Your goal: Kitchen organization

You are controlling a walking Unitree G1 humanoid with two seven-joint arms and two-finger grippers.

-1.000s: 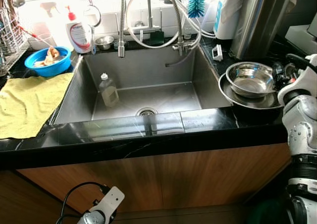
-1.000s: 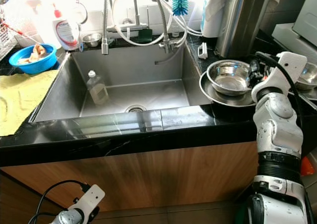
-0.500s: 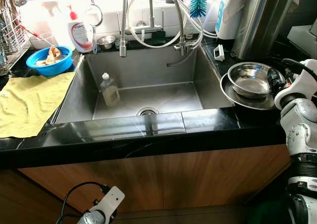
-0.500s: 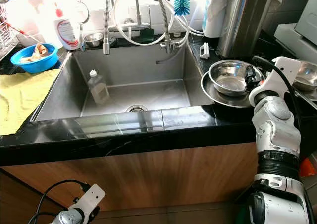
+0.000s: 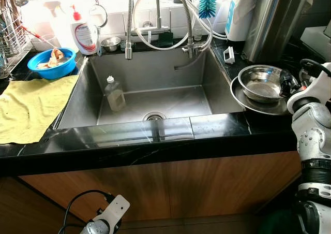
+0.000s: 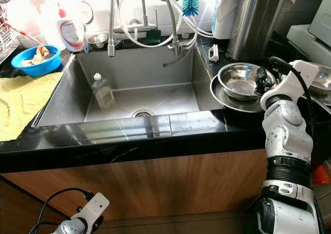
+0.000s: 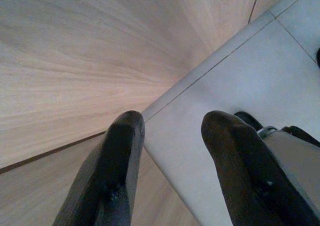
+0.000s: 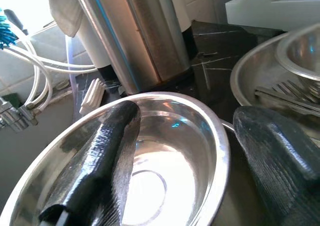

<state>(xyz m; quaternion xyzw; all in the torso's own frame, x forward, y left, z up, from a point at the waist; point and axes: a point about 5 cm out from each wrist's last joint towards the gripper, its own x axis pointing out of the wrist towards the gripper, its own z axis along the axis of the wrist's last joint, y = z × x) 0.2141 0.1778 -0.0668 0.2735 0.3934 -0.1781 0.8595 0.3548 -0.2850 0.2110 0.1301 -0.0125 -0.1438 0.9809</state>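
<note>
A steel bowl (image 5: 261,82) rests in a wider steel plate (image 5: 253,105) on the black counter right of the sink. My right gripper (image 6: 260,80) is at the bowl's right rim and is open. In the right wrist view one finger (image 8: 107,151) lies over the inside of the bowl (image 8: 165,176) and the other finger (image 8: 272,151) stands outside the rim. My left arm (image 5: 111,213) hangs low in front of the wooden cabinet. Its gripper (image 7: 172,121) is open over the floor with nothing between the fingers.
The steel sink (image 5: 83,91) holds a clear bottle (image 5: 114,94). Left of it lie a yellow cloth (image 5: 31,107), a blue bowl (image 5: 50,63) and a soap bottle (image 5: 85,34). A tall steel canister (image 5: 274,19) stands behind the bowl. Another steel bowl (image 8: 300,81) with forks sits beside it.
My right gripper has shifted slightly inward at the bowl's right rim. The bowl and plate have stayed put, and the left arm has not moved.
</note>
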